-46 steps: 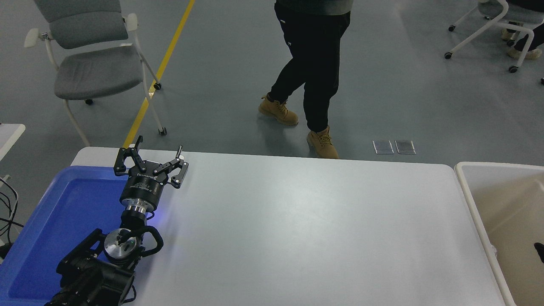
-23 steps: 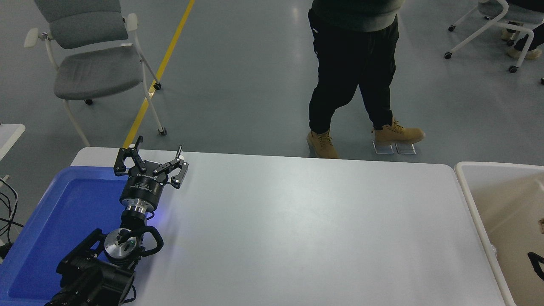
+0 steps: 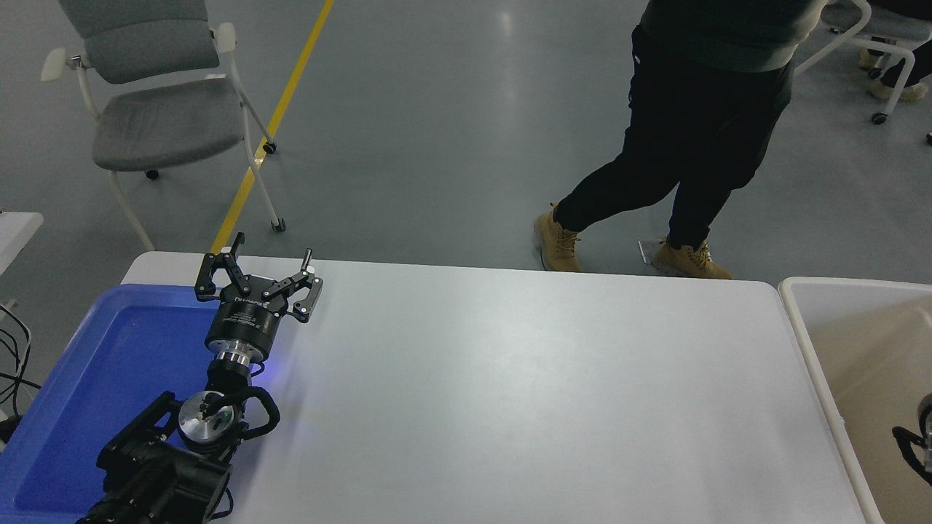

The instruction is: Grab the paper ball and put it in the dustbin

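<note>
The dustbin [image 3: 859, 327] stands at the table's right end, beige with a thick white rim, cut off by the picture's edge. Only a small black part of my right gripper [image 3: 914, 451] shows at the right edge, over the inside of the dustbin; I cannot tell how it stands. The paper ball is out of view. My left gripper [image 3: 258, 280] is parked at the lower left, open and empty, over the far edge of the blue tray.
A blue tray [image 3: 109, 364] lies at the table's left end under the left arm. A person [image 3: 699, 145] walks past the far side of the white table [image 3: 510, 378]. A grey chair [image 3: 156, 109] stands at the back left.
The person has walked to the right along the far side. The black part of my right gripper has shifted a little at the right edge. A tan scrap seen there half a second ago no longer shows.
</note>
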Controlling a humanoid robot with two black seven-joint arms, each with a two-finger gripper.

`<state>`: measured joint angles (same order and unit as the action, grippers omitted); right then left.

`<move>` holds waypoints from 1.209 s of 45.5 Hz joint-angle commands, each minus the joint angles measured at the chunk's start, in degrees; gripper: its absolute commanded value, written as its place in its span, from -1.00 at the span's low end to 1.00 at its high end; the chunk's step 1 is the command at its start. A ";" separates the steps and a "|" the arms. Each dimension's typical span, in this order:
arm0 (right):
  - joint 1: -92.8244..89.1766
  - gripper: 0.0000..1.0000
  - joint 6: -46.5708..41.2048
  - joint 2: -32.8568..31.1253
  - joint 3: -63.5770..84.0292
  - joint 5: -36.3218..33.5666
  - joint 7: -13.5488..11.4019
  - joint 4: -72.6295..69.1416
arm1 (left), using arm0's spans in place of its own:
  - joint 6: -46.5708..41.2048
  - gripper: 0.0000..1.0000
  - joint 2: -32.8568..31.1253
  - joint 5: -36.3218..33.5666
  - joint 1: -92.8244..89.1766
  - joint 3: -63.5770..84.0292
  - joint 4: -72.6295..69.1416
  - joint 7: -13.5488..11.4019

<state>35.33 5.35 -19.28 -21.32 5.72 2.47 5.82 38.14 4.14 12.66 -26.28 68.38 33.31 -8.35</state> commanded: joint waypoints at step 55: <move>5.10 1.00 -20.38 6.71 -27.02 -16.88 0.34 -41.59 | 0.00 0.98 -0.01 -0.01 0.00 -0.09 0.00 0.00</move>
<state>42.14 -8.58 -17.98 -45.67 -7.20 2.73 -36.05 38.14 4.13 12.65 -26.28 68.33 33.31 -8.35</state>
